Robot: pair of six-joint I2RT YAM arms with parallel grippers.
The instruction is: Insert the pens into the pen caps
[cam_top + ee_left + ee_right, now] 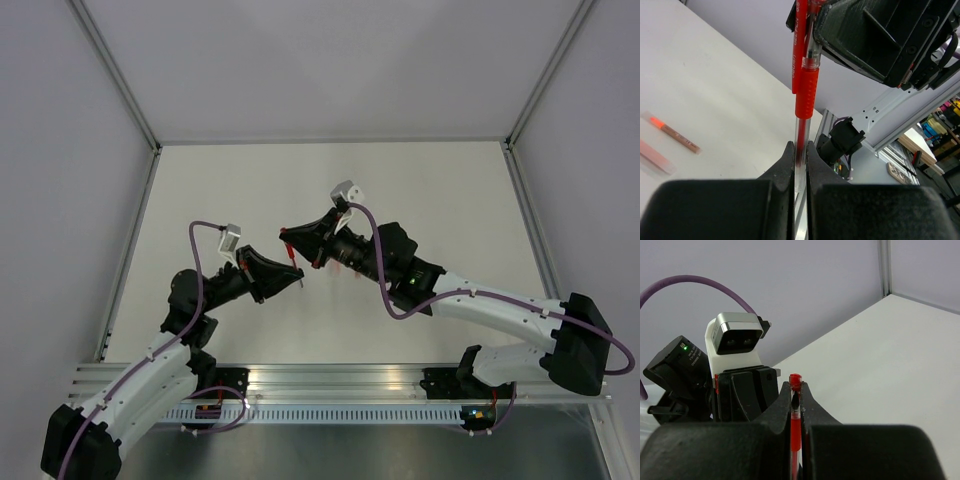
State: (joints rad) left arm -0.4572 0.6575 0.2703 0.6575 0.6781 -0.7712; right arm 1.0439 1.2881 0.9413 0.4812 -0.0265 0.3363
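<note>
Above the middle of the white table (420, 190), 2 grippers meet tip to tip around 1 red pen (806, 92). The left gripper (800, 150) is clamped tight on the pen's clear barrel, below the red rubber grip sleeve. The right gripper (796, 390) is clenched on the other end, where a cap (801, 40) with a long red clip sits over the tip. Whether the cap is fully seated cannot be told. The pen is held in the air, off the table.

The pen looks light, thin and stiff, with smooth plastic that could slide or twist between the pads. The rubber sleeve would likely give the surest hold, and the clear barrel looks slippery. Pressing the ends together off line could bend or snap it, so the push probably needs to run straight along the pen.

Lying on the table off to the side are an orange pen (676, 133) and, just beside it, a blurred pinkish pen (652, 159). Both are well apart from the grippers. The nearest obstacles are the left arm's wrist camera (735, 337) and purple cable (690, 282), which sit back from the meeting point.
</note>
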